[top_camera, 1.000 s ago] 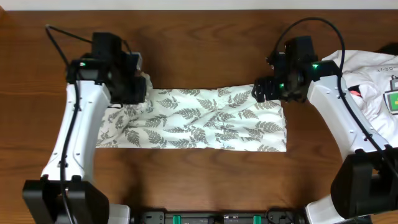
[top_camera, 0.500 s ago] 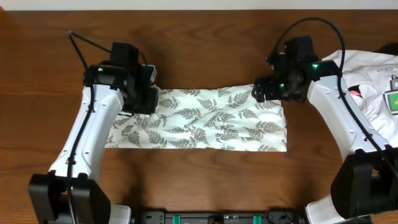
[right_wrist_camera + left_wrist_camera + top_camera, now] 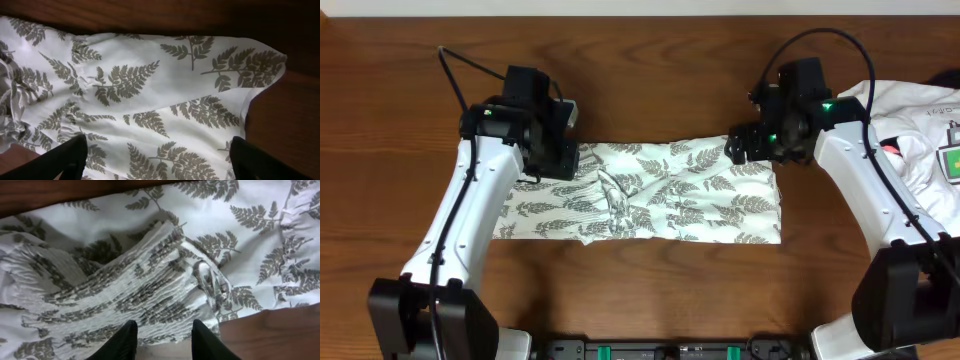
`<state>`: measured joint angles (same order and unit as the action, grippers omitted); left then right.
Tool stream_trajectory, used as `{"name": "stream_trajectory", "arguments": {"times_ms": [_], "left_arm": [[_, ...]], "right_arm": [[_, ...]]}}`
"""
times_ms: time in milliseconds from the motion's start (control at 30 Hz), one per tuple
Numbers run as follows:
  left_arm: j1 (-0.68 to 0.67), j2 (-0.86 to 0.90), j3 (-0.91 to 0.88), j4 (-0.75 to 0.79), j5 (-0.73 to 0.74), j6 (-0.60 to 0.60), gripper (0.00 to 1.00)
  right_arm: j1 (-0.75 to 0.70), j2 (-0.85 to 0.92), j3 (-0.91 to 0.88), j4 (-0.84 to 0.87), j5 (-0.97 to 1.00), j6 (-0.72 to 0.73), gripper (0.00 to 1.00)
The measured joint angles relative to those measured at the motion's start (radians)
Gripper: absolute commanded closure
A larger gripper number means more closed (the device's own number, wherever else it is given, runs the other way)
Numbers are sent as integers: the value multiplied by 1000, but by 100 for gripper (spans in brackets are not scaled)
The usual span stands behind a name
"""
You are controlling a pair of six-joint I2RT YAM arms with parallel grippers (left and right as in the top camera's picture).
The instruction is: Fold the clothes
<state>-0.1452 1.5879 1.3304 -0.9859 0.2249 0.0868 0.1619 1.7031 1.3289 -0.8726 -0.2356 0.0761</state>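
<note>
Dark wood surface [image 3: 640,290] runs under both my arms, and the fern-print garment [image 3: 660,195] lies across its middle as a long band running from the left side toward the right, already narrowed by folding, I judge. A plain white garment [image 3: 920,110] is heaped at the right edge, apart from the work.

My left end effector [image 3: 568,160] hangs over the band's far left part with its jaws parted and nothing pinched between them. The gathered, pleated cloth [image 3: 140,285] sits bunched just ahead of my fingertips [image 3: 125,340], a ridge where the end has been laid over the body. I read that as cloth set down inward, so that the band gets shorter.

My right end effector [image 3: 742,146] is released too, jaws spread wide above the band's far right corner. The fabric there lies flat and smooth beneath it, but I cannot tell whether the fingers touch it. I judge it waits there to pin or pick that end.
</note>
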Motion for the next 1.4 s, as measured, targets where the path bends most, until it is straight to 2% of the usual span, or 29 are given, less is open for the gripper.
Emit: {"name": "stream_trajectory", "arguments": {"times_ms": [100,200,367,533,767,1000,1300,1400], "left_arm": [[-1,0,0,4,-74,-12,78],[0,0,0,8,-196,-60,81],[25,2,0,33,-282,-126,81],[49,62,0,50,-284,-152,81],[50,256,0,114,-277,-174,81],[50,388,0,237,-159,-188,81],[50,418,0,270,-64,-168,81],[50,384,0,264,-55,-156,79]], "right_arm": [[0,0,0,-3,0,-2,15],[0,0,0,-26,0,-16,27],[0,0,0,-49,0,-21,27],[0,0,0,-56,0,-24,23],[0,0,0,-69,0,-28,22],[0,0,0,-70,0,-28,21],[0,0,0,-72,6,-28,22],[-2,0,0,-90,25,-27,17]]}}
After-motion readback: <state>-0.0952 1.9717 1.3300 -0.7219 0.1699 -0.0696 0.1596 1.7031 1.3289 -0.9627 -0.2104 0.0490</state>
